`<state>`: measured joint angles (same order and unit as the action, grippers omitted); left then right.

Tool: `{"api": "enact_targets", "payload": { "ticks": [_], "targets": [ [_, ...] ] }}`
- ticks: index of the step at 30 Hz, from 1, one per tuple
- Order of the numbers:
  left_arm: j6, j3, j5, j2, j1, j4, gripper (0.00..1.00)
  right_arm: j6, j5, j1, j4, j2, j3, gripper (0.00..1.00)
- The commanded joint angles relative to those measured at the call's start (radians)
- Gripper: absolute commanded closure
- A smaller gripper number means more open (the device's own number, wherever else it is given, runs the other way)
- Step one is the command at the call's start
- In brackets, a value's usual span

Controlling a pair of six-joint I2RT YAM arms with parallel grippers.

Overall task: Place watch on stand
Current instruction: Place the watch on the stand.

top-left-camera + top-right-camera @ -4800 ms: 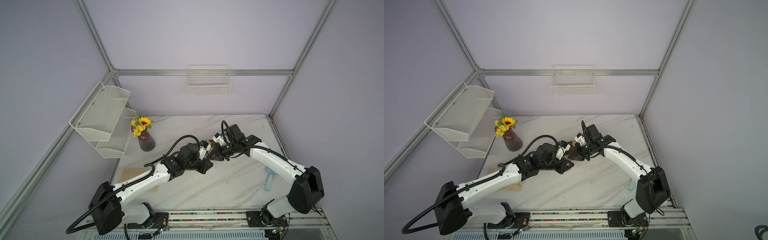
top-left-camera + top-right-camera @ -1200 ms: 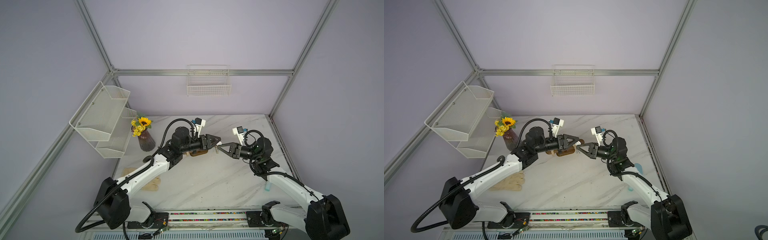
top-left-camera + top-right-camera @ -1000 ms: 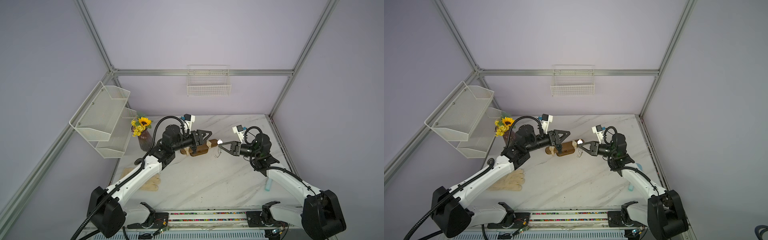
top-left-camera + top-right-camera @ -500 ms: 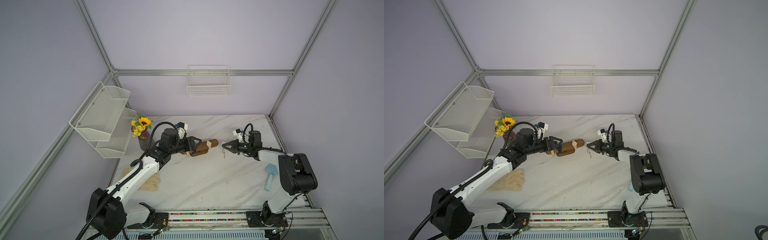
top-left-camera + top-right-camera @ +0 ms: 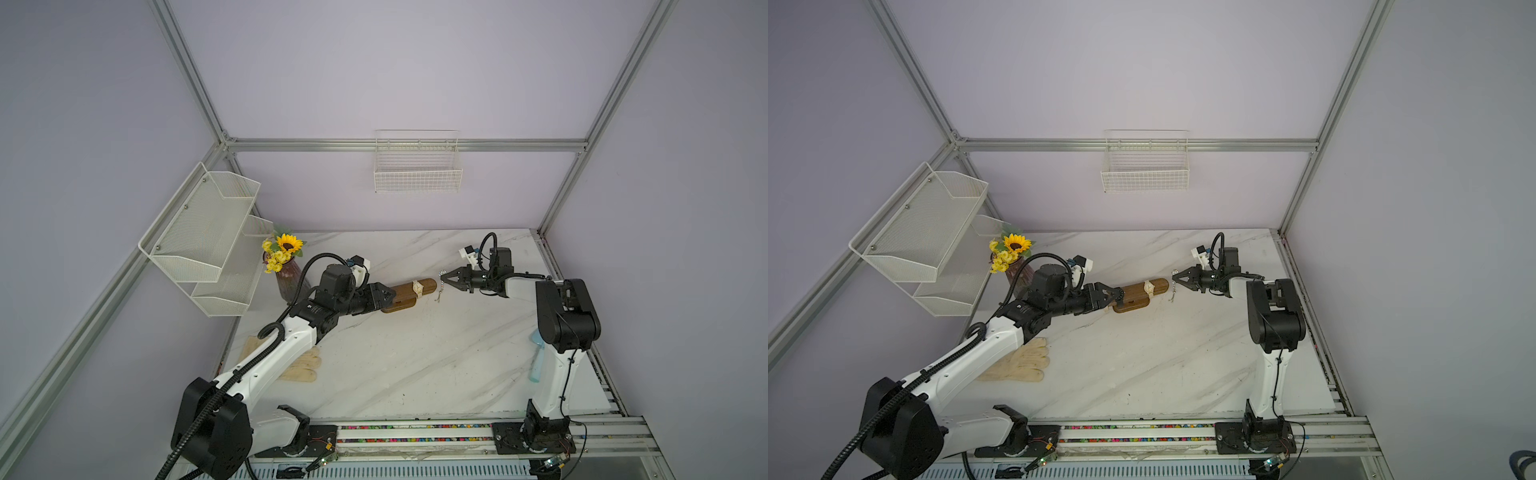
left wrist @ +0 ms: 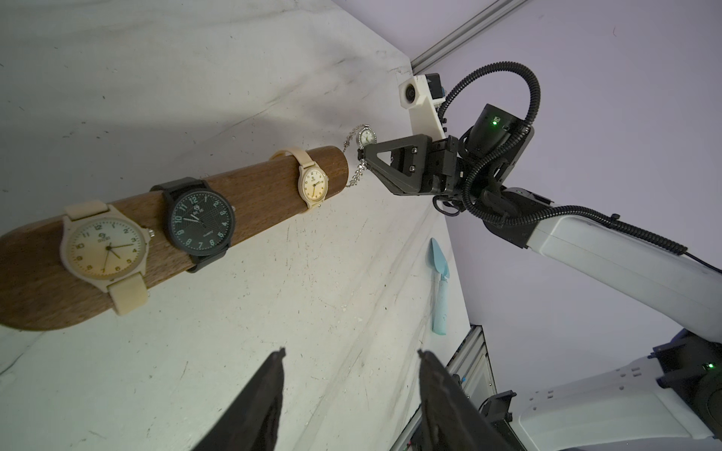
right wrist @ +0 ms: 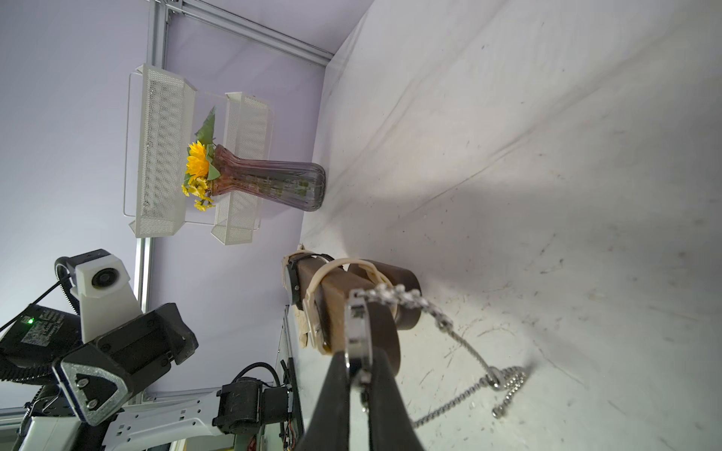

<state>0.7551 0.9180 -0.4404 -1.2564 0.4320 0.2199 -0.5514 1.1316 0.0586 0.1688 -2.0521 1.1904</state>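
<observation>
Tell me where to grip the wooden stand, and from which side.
Grip the stand by the bare rounded end beside the big beige watch, left pincer coming endwise. Watches cover the rest, and the far end probably must stay free for the silver watch.

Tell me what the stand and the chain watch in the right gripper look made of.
The stand looks like wood: brown, visible grain, dull satin finish. The chain watch in the right gripper is likely metal: silvery case and links with bright glints, polished.

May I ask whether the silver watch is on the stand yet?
Off: the silver watch hangs from the right gripper beyond the end of the stand.
</observation>
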Motion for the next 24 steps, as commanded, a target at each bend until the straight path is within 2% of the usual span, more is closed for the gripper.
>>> {"api": "enact_targets", "payload": {
  "ticks": [1,9,15,24],
  "targets": [
    [-0.010,-0.021,-0.015,0.008,-0.007,-0.012,0.45,0.001,0.072,0.009,0.006,-0.014,0.037,1.00],
    [-0.010,-0.004,-0.038,-0.042,-0.008,-0.015,0.46,-0.002,0.090,0.072,0.005,-0.014,0.073,1.00],
    [-0.013,-0.008,-0.039,-0.047,-0.009,-0.018,0.46,0.040,0.085,0.109,-0.071,-0.052,0.127,1.00],
    [-0.010,-0.011,-0.042,-0.053,-0.010,-0.019,0.46,0.076,0.082,0.135,-0.091,-0.022,0.063,1.00]
  ]
}}
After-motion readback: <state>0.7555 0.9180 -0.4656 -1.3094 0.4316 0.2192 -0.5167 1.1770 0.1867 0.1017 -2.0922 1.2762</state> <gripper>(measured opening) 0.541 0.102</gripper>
